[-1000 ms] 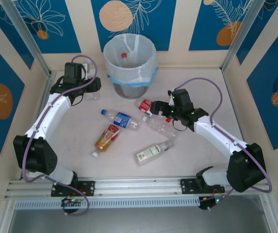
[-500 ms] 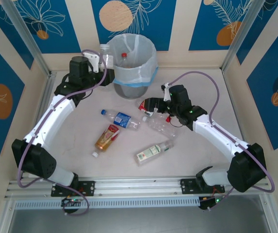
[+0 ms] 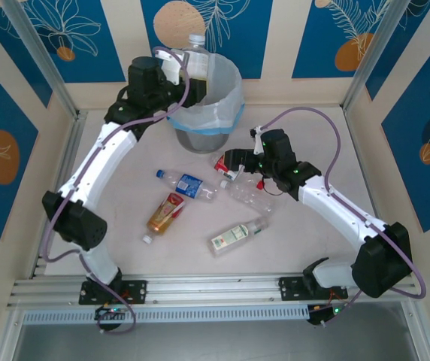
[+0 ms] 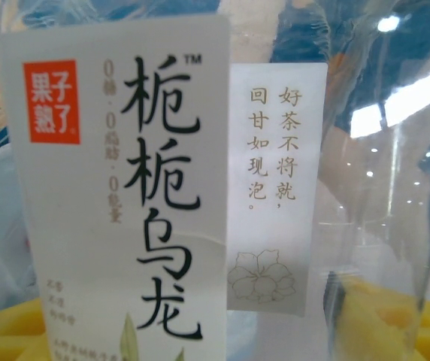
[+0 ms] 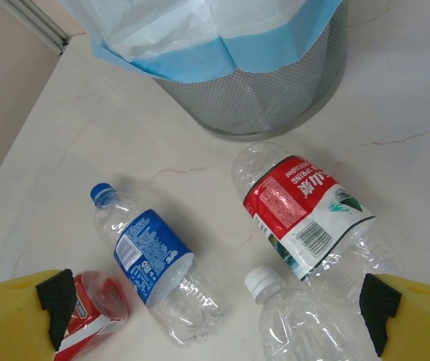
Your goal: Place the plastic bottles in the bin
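Observation:
My left gripper (image 3: 183, 66) is shut on a clear plastic bottle (image 3: 195, 53) with a white label (image 4: 125, 188), held upright over the left rim of the grey bin (image 3: 201, 113). My right gripper (image 3: 235, 162) hangs open well above the table, over a red-labelled bottle (image 5: 305, 210) and a white-capped clear bottle (image 5: 298, 323). A blue-labelled bottle (image 3: 189, 184), a gold-red one (image 3: 166, 213) and a green-white one (image 3: 237, 235) lie mid-table. The yellow right fingers (image 5: 418, 320) are spread above the bottles without touching them.
A white cap (image 3: 146, 239) sits on the end of the gold-red bottle. The bin's white bag with its blue band (image 5: 222, 53) stands just beyond the right gripper. Bare tabletop (image 3: 328, 143) stretches to the right and along the near edge.
The left arm has risen from the back-left of the table and carried its bottle up over the bin's rim. The right gripper has edged left over the red-labelled bottle, still open.

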You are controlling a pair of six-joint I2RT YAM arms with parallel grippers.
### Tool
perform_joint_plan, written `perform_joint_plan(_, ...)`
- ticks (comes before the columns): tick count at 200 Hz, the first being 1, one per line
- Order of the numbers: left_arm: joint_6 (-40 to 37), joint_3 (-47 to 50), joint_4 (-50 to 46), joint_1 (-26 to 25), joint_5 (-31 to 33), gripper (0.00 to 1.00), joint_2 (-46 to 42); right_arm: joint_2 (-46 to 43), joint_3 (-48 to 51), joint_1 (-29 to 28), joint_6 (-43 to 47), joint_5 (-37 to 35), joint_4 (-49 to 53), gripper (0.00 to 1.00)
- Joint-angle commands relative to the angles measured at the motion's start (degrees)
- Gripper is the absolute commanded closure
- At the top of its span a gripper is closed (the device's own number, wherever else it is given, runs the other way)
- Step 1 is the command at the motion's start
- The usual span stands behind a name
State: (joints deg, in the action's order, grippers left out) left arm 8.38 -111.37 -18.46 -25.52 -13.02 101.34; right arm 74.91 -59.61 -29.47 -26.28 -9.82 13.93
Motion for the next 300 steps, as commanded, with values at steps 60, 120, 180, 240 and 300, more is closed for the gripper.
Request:
perform_joint_plan(60,-7.89,-19.96,-5.84,-1.02,3.11,0.36,14.49,-4.00,0.51,-0.76,0.72,-4.62,3.72,0.01)
perform_joint_plan(120,-12.43,-33.73,-6.50,-0.81,6.63,0.34,24.48,-6.78,2.40,-0.79,0.11,-6.14,4.05,0.01)
perform_joint_plan(180,-13.66,-33.86,-1.85,-0.68,10.73,0.33,28.73,-10.53,4.59,-0.85,-0.43,-7.47,5.05,0.01)
perform_joint_plan(240,-14.60,-34.43,-2.54,0.18,12.20,0.33,33.30,-11.92,6.09,-0.85,-1.23,-8.54,5.63,0.01)
perform_joint_plan(300,-15.17,-34.46,-3.81,1.09,11.20,0.33,35.81,-10.36,5.24,-0.84,-1.22,-8.32,4.96,0.01)
